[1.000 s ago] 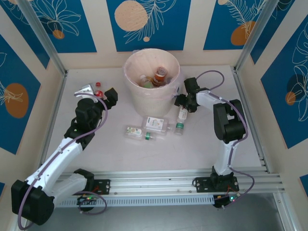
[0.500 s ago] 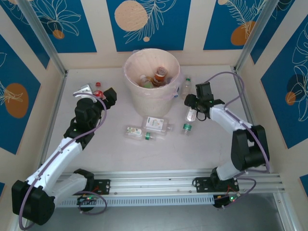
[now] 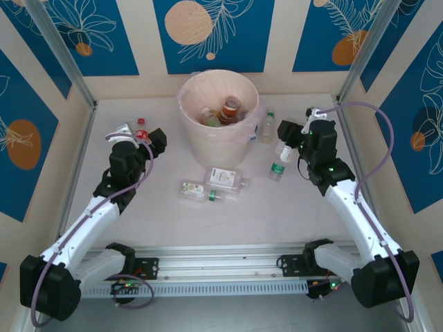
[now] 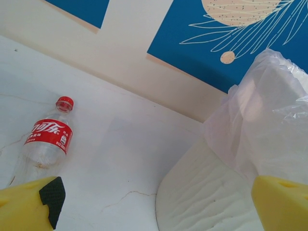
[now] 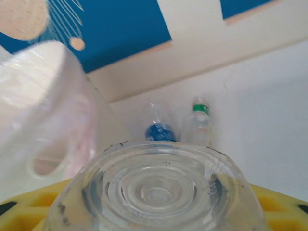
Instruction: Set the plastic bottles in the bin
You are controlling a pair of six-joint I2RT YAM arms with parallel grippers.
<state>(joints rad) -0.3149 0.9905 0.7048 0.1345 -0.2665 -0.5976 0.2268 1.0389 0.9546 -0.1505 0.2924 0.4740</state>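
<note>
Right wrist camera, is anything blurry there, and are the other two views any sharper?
Right wrist view: the gripped bottle looms close and soft-edged, the bin beside it smeared. Left wrist view: crisp, the red-label bottle readable. Top view: even light, faint shadows, sharp throughout.

The pale cream, pink-lined bin [image 3: 208, 142] is stood upright, several bottles [image 3: 225, 111] heaped inside. Two clear bottles [image 3: 221, 178] are laid just before it, a red-labelled bottle [image 3: 141, 128] left of it, and a green-capped bottle [image 3: 278, 164] is held tilted to its right.
</note>
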